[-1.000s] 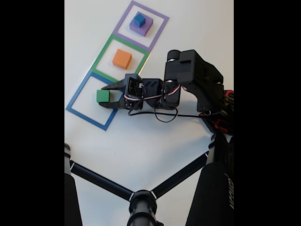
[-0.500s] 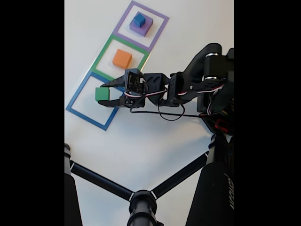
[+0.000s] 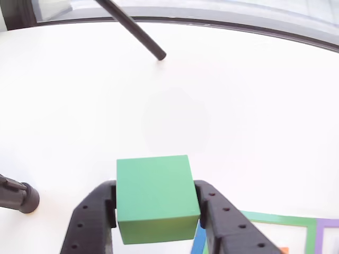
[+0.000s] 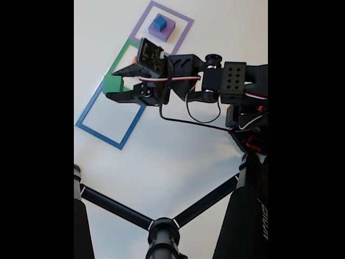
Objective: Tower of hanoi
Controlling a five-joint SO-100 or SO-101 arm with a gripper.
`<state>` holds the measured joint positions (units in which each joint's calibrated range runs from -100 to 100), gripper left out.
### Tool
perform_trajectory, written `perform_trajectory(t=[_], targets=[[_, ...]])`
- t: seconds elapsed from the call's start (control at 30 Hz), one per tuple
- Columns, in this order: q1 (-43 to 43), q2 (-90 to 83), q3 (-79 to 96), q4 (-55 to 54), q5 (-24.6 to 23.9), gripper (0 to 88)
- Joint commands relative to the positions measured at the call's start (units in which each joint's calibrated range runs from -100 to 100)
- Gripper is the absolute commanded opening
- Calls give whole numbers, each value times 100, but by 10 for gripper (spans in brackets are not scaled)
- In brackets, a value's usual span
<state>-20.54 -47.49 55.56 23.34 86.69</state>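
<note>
The gripper (image 4: 114, 83) clamps the green cube (image 3: 156, 197) between both fingers, raised above the white table (image 4: 161, 162), with the arm (image 4: 226, 81) stretched level toward the left in the fixed view. Below lie three taped squares: the blue square (image 4: 97, 132) is empty, and the purple square (image 4: 183, 27) holds a purple block (image 4: 164, 33) topped by a small blue cube (image 4: 159, 22).

One view rides the hand (image 3: 156, 222); another overlooks it.
</note>
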Motion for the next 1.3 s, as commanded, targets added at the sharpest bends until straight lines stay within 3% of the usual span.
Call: perform_trajectory(t=[0.0,0.17,0.47,0.77,0.93,1.03,1.27], targets=[[491,-342,-2774,3002,-377,92],[1114,-447,-3974,4257,-427,95],[2313,-1061,-3992,4735,418,91],[2773,-1012,-3565,4622,638,91],[2706,-1053,-2156,3448,942,103],[2811,-1109,-937,2176,1331,103],[2936,-512,1554,-1281,1331,99]])
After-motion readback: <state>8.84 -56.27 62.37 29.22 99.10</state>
